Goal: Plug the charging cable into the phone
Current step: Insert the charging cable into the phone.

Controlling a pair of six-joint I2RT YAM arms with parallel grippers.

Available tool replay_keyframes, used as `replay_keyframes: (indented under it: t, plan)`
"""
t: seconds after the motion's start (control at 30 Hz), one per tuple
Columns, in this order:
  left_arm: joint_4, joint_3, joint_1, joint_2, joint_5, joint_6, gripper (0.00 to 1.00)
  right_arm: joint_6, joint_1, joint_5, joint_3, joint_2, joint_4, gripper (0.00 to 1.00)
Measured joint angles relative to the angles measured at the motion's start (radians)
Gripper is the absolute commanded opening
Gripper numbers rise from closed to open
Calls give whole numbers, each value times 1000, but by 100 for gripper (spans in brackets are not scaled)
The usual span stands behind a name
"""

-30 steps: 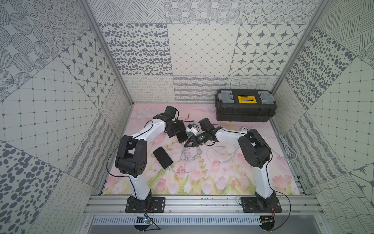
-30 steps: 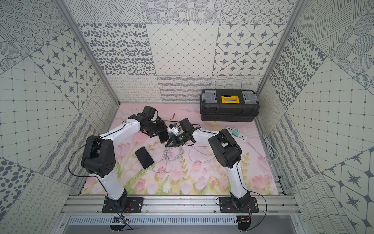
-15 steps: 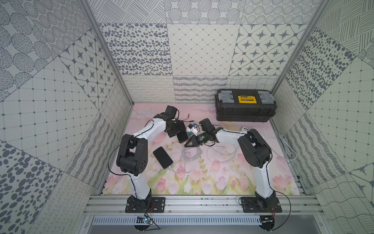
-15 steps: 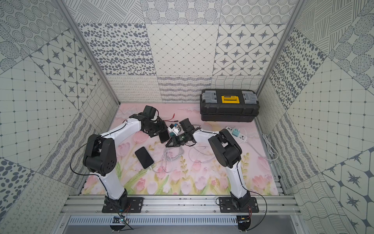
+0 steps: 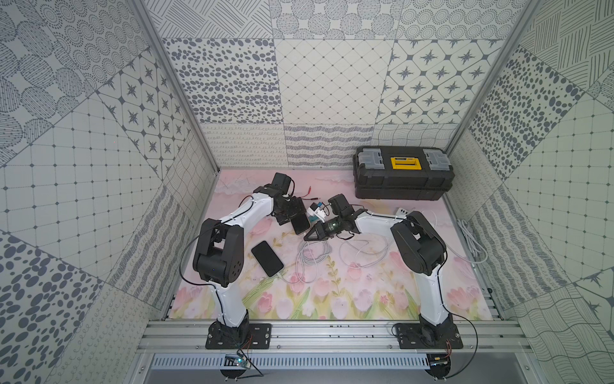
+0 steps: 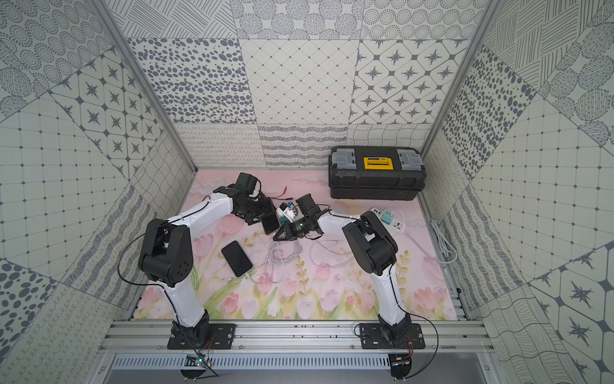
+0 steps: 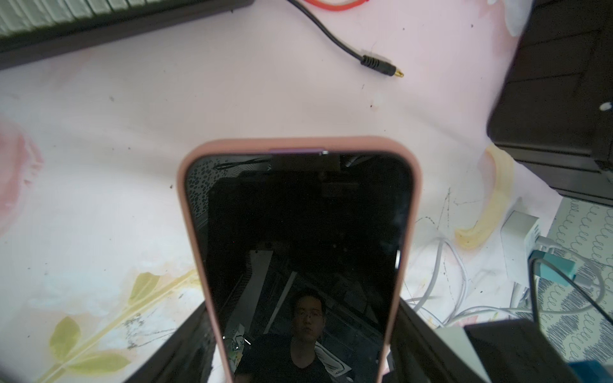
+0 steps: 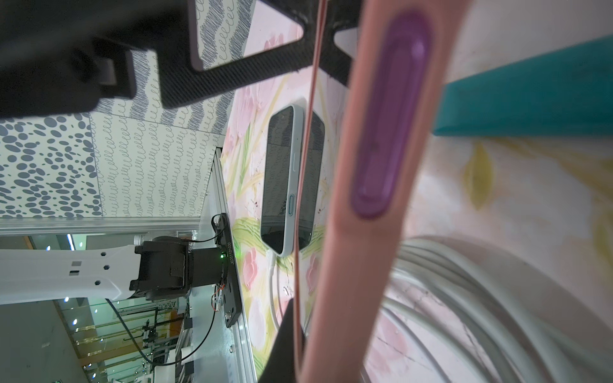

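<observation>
My left gripper (image 5: 296, 217) is shut across the width of a phone (image 7: 298, 232) in a pink case and holds it above the mat. Both jaws press its long sides in the left wrist view. The phone's far end has a purple cutout (image 8: 388, 132), which fills the right wrist view, and no plug shows in it. My right gripper (image 5: 310, 235) is shut and points at that end of the phone. The white charging cable (image 5: 310, 256) rises from its coil on the mat to the gripper's tip. The plug is hidden.
A second phone (image 5: 267, 262) lies on the floral mat with a white lead at its near end. At the back right stands a black toolbox (image 5: 402, 178). A power strip (image 6: 393, 223) with a teal charger (image 6: 386, 217) lies on the right. Loose red and black leads (image 5: 307, 192) are behind the grippers.
</observation>
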Motion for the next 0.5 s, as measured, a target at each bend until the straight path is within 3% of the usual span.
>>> replay_keyframes:
  t: [0.5]
  plan:
    - [-15,36,0,50,27,12,0,-29,-4,29,0,0,-14,0]
